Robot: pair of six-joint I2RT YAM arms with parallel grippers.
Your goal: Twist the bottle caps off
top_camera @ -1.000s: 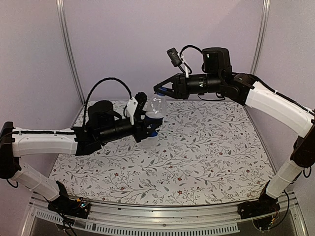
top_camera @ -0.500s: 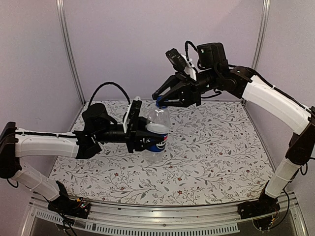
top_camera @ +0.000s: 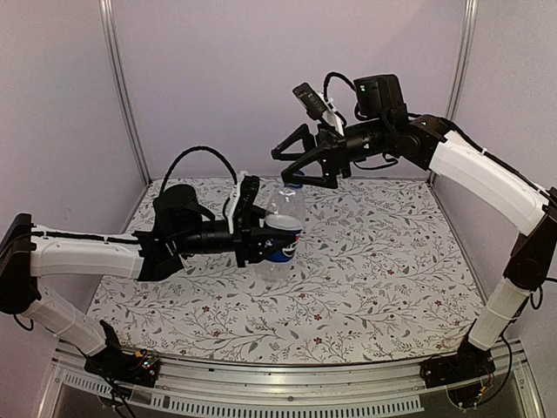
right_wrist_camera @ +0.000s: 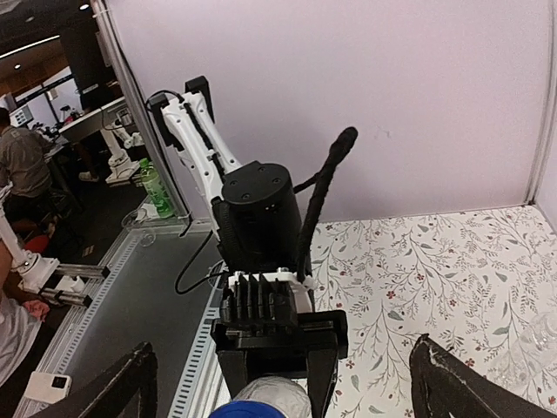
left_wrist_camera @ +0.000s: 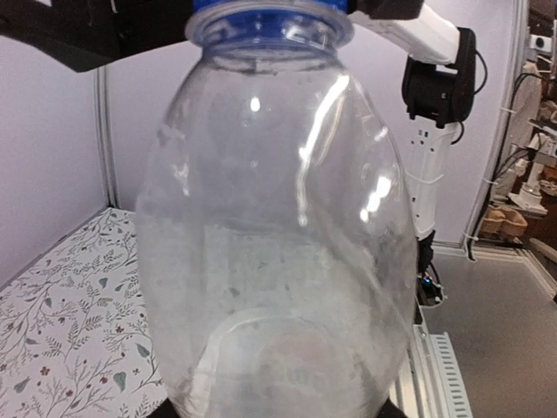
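Observation:
My left gripper [top_camera: 261, 237] is shut on the labelled middle of a clear Pepsi bottle [top_camera: 282, 228] and holds it upright above the table. The bottle's body [left_wrist_camera: 274, 226] fills the left wrist view and hides the fingers there. A blue cap [top_camera: 296, 184] sits on its neck, also seen as the blue cap [left_wrist_camera: 265, 22] and the blue cap [right_wrist_camera: 252, 409]. Just above and around that cap my right gripper [top_camera: 280, 165] stands open, with both fingers [right_wrist_camera: 113, 383] apart from it. From the right wrist, the left gripper [right_wrist_camera: 278, 331] shows between the right gripper's fingers.
The floral table cover [top_camera: 383, 261] lies under both arms. Purple walls with metal posts [top_camera: 122, 96] close off the back and sides. A rail [top_camera: 287, 383] runs along the near edge. A clear shiny shape [right_wrist_camera: 535, 344] shows at the right wrist view's edge; what it is I cannot tell.
My right gripper was shut at the cap and now stands open just above it. The left arm shifted the bottle toward the near edge and steadied it upright.

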